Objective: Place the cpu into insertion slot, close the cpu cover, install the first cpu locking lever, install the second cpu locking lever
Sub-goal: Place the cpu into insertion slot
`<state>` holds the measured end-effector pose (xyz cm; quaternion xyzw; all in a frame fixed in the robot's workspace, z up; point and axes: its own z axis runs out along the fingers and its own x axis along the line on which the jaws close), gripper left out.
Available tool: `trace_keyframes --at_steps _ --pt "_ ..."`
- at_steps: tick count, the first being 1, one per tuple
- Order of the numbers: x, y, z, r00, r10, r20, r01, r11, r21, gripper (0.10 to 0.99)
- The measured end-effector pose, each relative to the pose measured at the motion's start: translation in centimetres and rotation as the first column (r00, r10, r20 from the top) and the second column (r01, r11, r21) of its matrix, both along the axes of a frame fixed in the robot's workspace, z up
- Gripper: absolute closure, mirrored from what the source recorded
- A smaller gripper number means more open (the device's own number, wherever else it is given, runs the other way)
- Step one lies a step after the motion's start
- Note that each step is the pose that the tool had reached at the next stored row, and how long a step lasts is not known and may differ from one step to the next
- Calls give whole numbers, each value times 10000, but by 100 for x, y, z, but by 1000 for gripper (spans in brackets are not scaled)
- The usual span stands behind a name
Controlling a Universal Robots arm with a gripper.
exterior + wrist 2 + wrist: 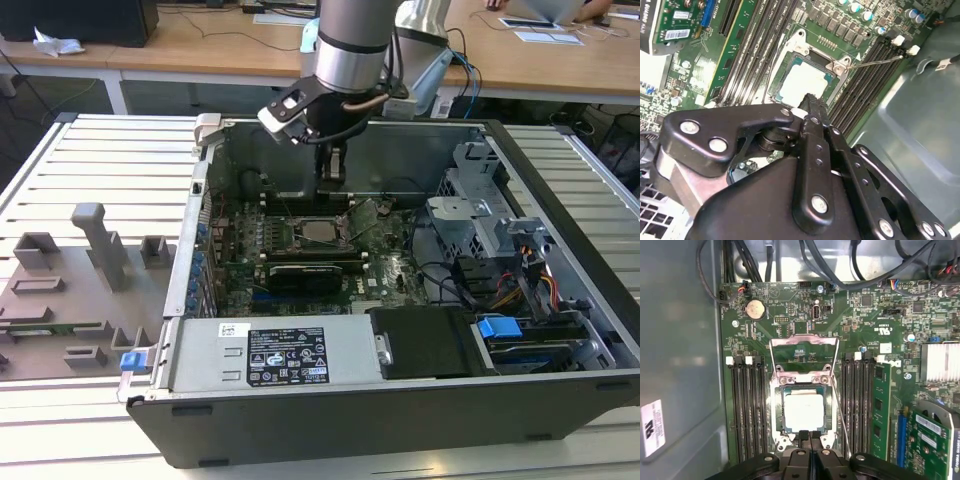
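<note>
The cpu [804, 411] lies flat in the insertion slot [776, 412], its pale metal top facing up, about midway across the motherboard [790, 310]. The cpu cover [804, 342] is swung back on its hinge at one edge of the slot, and green board shows through its square window. A thin locking lever [875, 62] stands free beside the slot, not latched down. Rows of memory slots [747, 410] flank the slot on both sides.

The pincer [810, 434] hangs above the slot. Its two fingertips are pressed together and nothing is held between them. In the second wrist view the tips [810, 101] sit over the cpu's near rim, and in the exterior view the pincer [333, 180] is above the board, apart from the chip [322, 232].

The motherboard sits inside an open computer case [400, 415]. A labelled power supply [270, 350] runs along the case's near side in the exterior view. The case rests on a slatted surface [100, 150], and a grey fixture [100, 250] stands toward that surface's edge at the exterior view's left.
</note>
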<state>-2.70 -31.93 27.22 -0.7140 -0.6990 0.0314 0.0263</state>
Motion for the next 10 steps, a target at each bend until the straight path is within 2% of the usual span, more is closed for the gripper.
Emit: trace_keyframes --at_steps 7,10 --pt "0 0 159 10000 0 0 0 10000 0 980" --pt "0 0 166 10000 0 1 0 10000 2 980"
